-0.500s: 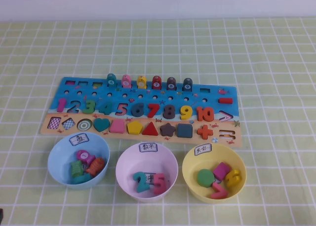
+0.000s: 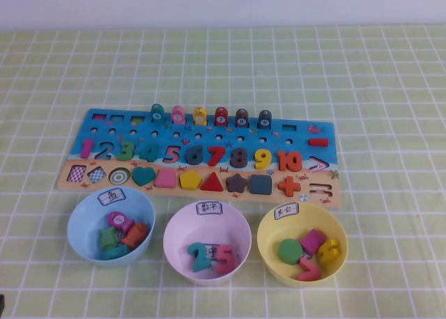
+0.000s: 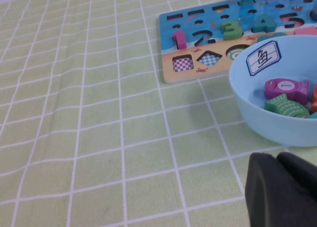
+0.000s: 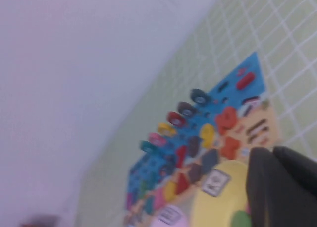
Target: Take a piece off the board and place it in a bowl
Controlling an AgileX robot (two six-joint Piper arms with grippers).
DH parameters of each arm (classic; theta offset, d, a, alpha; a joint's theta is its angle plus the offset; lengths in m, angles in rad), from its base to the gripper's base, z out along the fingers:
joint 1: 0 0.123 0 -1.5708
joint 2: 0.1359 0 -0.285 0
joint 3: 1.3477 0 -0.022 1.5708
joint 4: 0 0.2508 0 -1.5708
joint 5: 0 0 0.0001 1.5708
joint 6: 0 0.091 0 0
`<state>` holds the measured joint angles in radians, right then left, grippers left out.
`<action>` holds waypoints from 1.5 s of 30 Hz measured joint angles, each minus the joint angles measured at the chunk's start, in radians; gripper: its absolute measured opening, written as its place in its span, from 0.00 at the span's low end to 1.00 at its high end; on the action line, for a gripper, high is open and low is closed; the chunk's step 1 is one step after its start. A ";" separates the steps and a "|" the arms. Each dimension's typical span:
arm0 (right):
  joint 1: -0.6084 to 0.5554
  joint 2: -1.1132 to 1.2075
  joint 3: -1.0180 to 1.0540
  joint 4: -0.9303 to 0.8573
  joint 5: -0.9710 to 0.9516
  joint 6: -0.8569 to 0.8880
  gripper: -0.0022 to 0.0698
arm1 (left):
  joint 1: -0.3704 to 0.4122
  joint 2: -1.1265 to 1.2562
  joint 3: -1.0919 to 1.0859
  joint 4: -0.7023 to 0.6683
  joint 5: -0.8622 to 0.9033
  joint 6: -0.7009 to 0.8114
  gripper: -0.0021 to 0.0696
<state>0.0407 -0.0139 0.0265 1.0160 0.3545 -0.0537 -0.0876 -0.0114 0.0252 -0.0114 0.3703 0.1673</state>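
Note:
The orange-red "10" piece (image 2: 289, 161) lies in its slot at the right end of the number row on the board (image 2: 293, 129); the blurred right wrist view shows it too (image 4: 227, 119). The pale pink bowl (image 2: 180, 227) stands in front of the board's middle and holds a green 2 and a pink 5. Only a sliver of my left gripper appears in the high view. My left gripper (image 3: 277, 157) is shut and empty, low over the cloth beside the light blue bowl (image 3: 247, 103). My right gripper (image 4: 272, 151) is shut and empty, outside the high view.
The light blue bowl (image 2: 80, 225) with fish pieces sits left of the pink one, the yellow bowl (image 2: 268, 230) with several pieces to its right. A yellow 9 (image 2: 263, 158) and a red plus (image 2: 289, 186) neighbour the "10". Coloured pegs (image 2: 221, 115) stand along the board's far edge.

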 joint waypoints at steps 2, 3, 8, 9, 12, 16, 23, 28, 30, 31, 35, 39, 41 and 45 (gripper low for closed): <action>0.000 0.000 0.000 0.142 -0.013 0.000 0.01 | 0.000 0.000 0.000 0.000 0.000 0.000 0.02; 0.000 0.000 0.000 0.191 -0.019 0.000 0.01 | 0.000 0.000 0.000 0.000 0.000 0.000 0.02; 0.000 0.000 0.000 0.203 -0.026 0.000 0.01 | 0.000 0.000 0.000 0.000 0.000 0.000 0.02; 0.000 0.000 0.000 0.183 -0.026 0.000 0.01 | 0.000 0.000 0.000 0.000 0.000 0.000 0.02; 0.000 0.000 0.000 0.159 -0.026 0.000 0.01 | 0.000 0.000 0.000 0.000 0.000 0.000 0.02; 0.000 0.000 0.000 0.152 -0.026 -0.013 0.01 | 0.000 0.000 0.000 0.000 0.000 0.000 0.02; 0.000 0.091 -0.120 0.052 0.028 -0.154 0.01 | 0.000 0.000 0.000 0.000 0.000 0.000 0.02; 0.000 0.317 -0.359 -0.181 0.164 -0.192 0.01 | 0.000 0.000 0.000 0.000 0.000 0.000 0.02; 0.000 0.432 -0.470 -0.236 0.242 -0.230 0.01 | 0.000 0.000 0.000 0.000 0.000 0.000 0.02; 0.000 0.490 -0.527 -0.253 0.285 -0.262 0.01 | 0.000 0.000 0.000 0.000 0.000 0.000 0.02; 0.000 0.705 -0.735 -0.317 0.446 -0.361 0.01 | 0.000 0.000 0.000 0.000 0.000 0.000 0.02; 0.000 0.897 -0.948 -0.443 0.608 -0.376 0.01 | 0.000 0.000 0.000 0.000 0.000 0.000 0.02; 0.000 1.000 -1.048 -0.514 0.680 -0.360 0.01 | 0.000 0.000 0.000 0.000 0.000 0.000 0.02; 0.027 1.182 -1.204 -0.653 0.772 -0.316 0.01 | 0.000 0.000 0.000 0.000 0.000 0.000 0.02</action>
<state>0.0681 1.1682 -1.1775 0.3628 1.1263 -0.3694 -0.0876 -0.0114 0.0252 -0.0114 0.3703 0.1673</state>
